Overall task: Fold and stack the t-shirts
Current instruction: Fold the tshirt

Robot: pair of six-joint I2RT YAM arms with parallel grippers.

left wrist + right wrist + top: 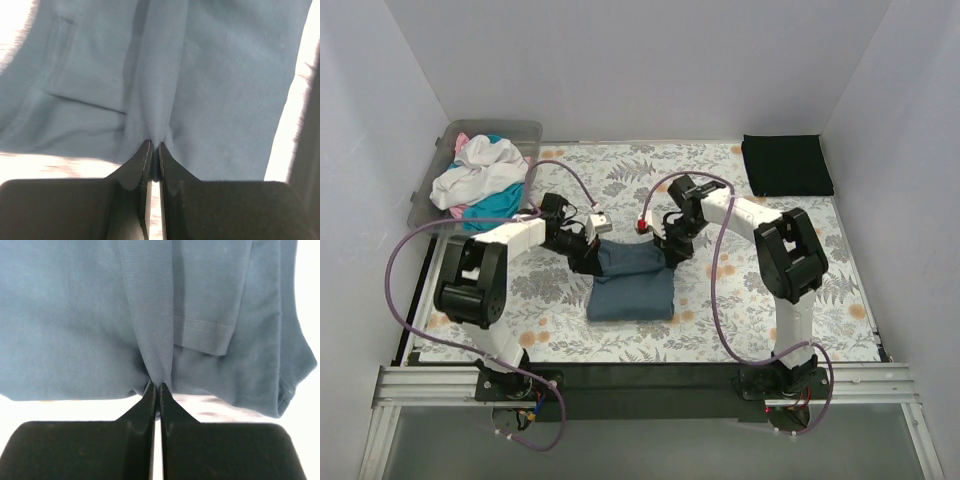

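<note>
Reach inward low, left jaws and right jaws clamped on the slate blue-grey t-shirt [632, 295] at its side edges, open worktop [620, 175] beyond

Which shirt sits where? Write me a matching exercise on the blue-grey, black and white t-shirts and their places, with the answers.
1. blue-grey t-shirt
2. black t-shirt
3. white t-shirt

A. crumpled in the clear bin, far left
B. pinched by the left end effector and the right end effector, mid-table
C. folded flat, far right corner

Pairs: 1-B, 2-C, 3-A.
</note>
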